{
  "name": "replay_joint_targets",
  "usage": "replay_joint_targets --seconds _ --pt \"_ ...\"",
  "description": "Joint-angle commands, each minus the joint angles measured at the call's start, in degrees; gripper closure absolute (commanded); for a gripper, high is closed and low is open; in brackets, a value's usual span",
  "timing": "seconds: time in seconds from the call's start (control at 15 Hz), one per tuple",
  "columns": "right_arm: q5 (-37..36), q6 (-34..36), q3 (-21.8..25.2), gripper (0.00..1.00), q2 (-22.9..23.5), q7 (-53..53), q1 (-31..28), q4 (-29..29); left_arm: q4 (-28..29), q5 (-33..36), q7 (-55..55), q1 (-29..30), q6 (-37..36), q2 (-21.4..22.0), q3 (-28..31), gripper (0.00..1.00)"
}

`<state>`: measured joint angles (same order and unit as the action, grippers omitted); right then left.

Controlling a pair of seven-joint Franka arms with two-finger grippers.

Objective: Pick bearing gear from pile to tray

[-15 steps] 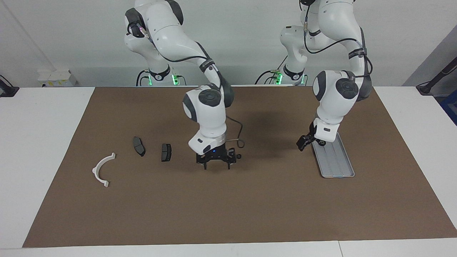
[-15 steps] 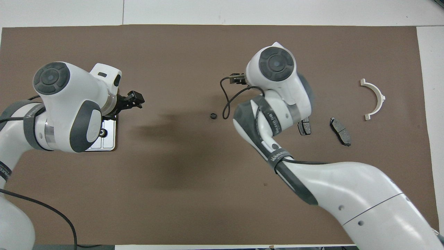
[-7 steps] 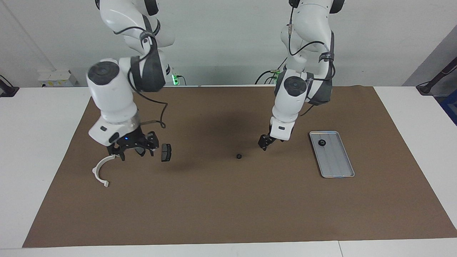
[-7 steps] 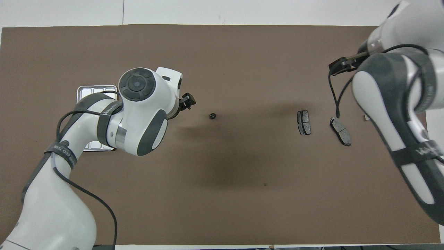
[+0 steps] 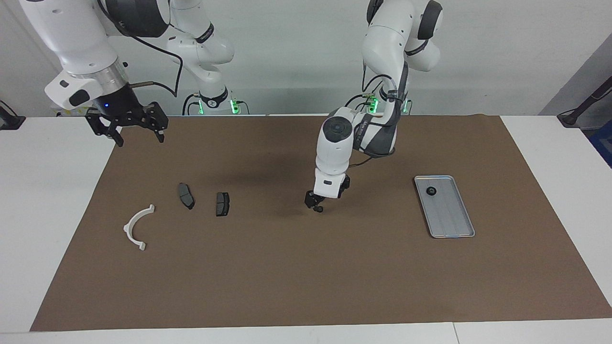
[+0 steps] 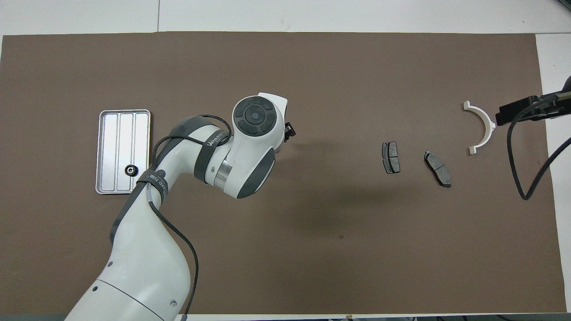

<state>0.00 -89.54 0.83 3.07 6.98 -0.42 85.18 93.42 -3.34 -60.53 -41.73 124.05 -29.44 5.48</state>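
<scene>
Resting in tray (image 5: 466,224): small black toothed gear (image 5: 431,191).

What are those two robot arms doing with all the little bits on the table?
They are sorting small black gears onto the tray. One gear already lies on it. The left gripper is low over the mat, right at where a second gear lay, though the gear is hidden now. The right gripper, jaws open, waits up high at its own end. Two brake pads and a white bracket lie untouched.

text: one band marking | on: left arm (image 6: 214,139) strap (letters only partly readable)
</scene>
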Motion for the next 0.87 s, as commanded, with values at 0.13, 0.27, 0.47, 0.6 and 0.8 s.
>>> replay_joint_targets --seconds 0.13,0.27,0.47,0.6,0.8 --pt "1.5 5.2 -0.3 0.00 -3.1 -0.3 -2.2 3.1 -1.2 -0.7 -2.0 -2.0 -0.6 -2.5 1.0 0.00" --pt "1.2 3.5 -0.3 0.00 -6.7 -1.1 -1.9 9.6 -1.3 -0.5 -2.0 -2.0 0.0 -3.5 1.1 0.00" --pt "1.1 2.8 -0.5 0.00 -8.1 -3.0 -1.2 11.8 -1.0 -0.5 -2.2 -1.6 1.1 -3.7 1.1 0.02" --pt "1.1 2.2 -0.5 0.00 -8.2 -2.9 -1.3 11.5 -0.5 -0.4 -2.9 -1.5 1.5 -3.7 1.1 0.10" --pt "0.8 1.6 -0.5 0.00 -8.3 -3.2 -1.2 11.3 -0.4 -0.5 -3.2 -1.5 2.0 -3.7 1.2 0.22"
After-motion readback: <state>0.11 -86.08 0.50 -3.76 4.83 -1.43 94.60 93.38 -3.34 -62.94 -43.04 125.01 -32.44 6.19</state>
